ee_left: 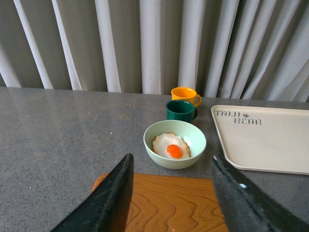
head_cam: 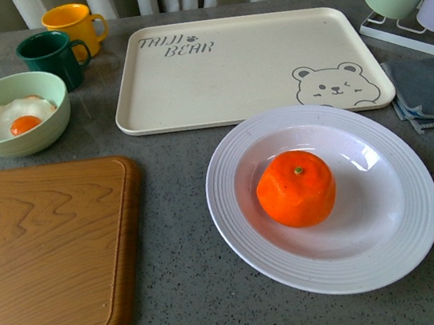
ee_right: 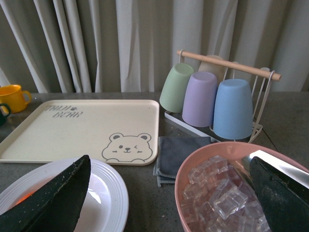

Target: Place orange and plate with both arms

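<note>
Orange, round and likely to roll, sits in the plate at the counter's 5 o'clock; that glossy, probably breakable plate is best gripped by its rim, with left tool and right tool both released and empty.

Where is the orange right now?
In the front view, the orange sits in the plate, right of the wooden board, near the bear tray.

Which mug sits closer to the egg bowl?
The dark green mug, right beside the pale green bowl; the yellow mug stands behind it, farther back.
</note>
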{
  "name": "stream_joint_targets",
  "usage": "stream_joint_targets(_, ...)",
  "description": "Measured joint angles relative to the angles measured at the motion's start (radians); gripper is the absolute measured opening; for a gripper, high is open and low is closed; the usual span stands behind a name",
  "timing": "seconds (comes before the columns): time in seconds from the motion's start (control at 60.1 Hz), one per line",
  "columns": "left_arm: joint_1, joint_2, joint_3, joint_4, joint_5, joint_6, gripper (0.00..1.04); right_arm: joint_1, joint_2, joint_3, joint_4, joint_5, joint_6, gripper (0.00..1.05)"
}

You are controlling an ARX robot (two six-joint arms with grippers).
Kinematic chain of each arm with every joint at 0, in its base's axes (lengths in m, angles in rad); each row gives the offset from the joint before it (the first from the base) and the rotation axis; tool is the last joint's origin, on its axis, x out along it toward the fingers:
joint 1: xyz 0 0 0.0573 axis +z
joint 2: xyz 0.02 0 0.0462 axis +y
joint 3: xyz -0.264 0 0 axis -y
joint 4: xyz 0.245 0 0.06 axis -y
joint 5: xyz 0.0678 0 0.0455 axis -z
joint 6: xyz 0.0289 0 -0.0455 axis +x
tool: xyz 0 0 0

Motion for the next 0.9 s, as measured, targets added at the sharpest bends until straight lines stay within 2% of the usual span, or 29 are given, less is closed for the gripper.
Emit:
stream_joint_targets(0.05,0.000,0.000,0.000,0.000,0.000,0.000,0.70,-0.002,0.018,0.010,-0.031,-0.012,-0.010,0.96)
stream_joint_targets(0.083,0.000,0.000,0.000,0.000,0.000,0.000,0.76,-0.001,0.068,0.055,-0.148,-0.043,-0.023,0.96)
stream_joint_targets(0.15,0.000,0.000,0.000,0.000,0.000,0.000,0.88,0.027,0.267,0.171,-0.412,-0.045,-0.026,0.96)
stream_joint_targets(0.233,0.000,0.000,0.000,0.000,0.000,0.002,0.97,0.065,0.393,0.206,-0.517,-0.037,-0.011,0.96)
stream_joint_targets(0.433,0.000,0.000,0.000,0.000,0.000,0.002,0.96,0.096,0.568,0.214,-0.412,0.005,0.074,0.96)
stream_joint_targets(0.616,0.000,0.000,0.000,0.000,0.000,0.002,0.96,0.034,0.777,0.213,-0.286,-0.050,0.189,0.96)
stream_joint_targets(0.699,0.000,0.000,0.000,0.000,0.000,0.002,0.96,0.045,0.877,0.212,-0.192,-0.069,0.277,0.96)
stream_joint_targets(0.832,0.000,0.000,0.000,0.000,0.000,0.002,0.96,0.081,1.112,0.225,0.039,-0.042,0.463,0.96)
stream_joint_targets(0.899,0.000,0.000,0.000,0.000,0.000,0.002,0.96,0.096,1.201,0.246,0.092,-0.038,0.515,0.96)
